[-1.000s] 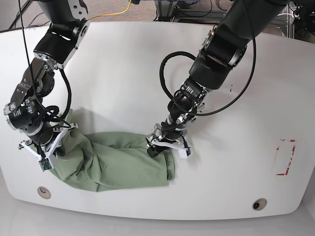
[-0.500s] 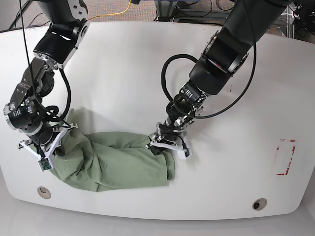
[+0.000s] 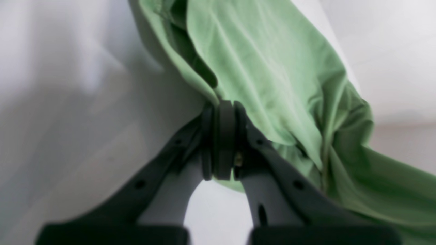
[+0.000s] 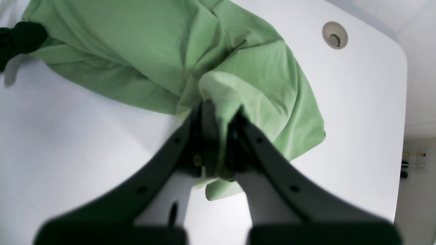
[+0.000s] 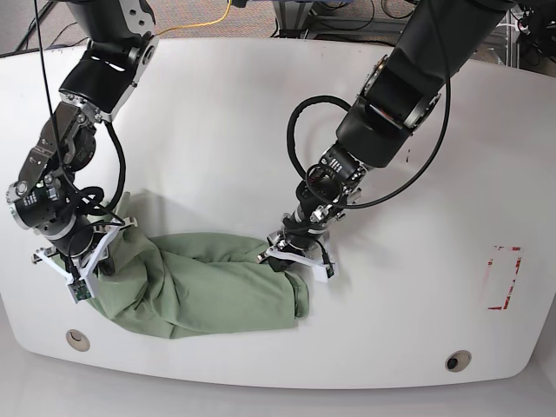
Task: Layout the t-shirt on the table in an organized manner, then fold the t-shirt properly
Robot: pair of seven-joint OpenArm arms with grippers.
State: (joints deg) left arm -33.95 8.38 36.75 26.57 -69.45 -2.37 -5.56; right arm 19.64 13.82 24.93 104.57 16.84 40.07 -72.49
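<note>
Sage-green knit shirt [image 5: 204, 291] lies bunched lengthwise along the white worktop [image 5: 261, 113], between both grippers, left fingers [image 3: 221, 136] and right fingers [image 4: 218, 136] each clamped on an end.

This looks like a robotics lab: a large smooth white worktop [image 5: 226, 104] with round cable holes [image 5: 458, 360] and a red tape rectangle [image 5: 505, 278] marked on it, two black cabled robot arms [image 5: 391, 95] reaching over it, and loose yellow and black cables [image 5: 217, 17] on the grey floor behind.

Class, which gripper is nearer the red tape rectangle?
Left. The left gripper grips the shirt mid-table, closer to the tape; the right gripper is at the far end.
</note>
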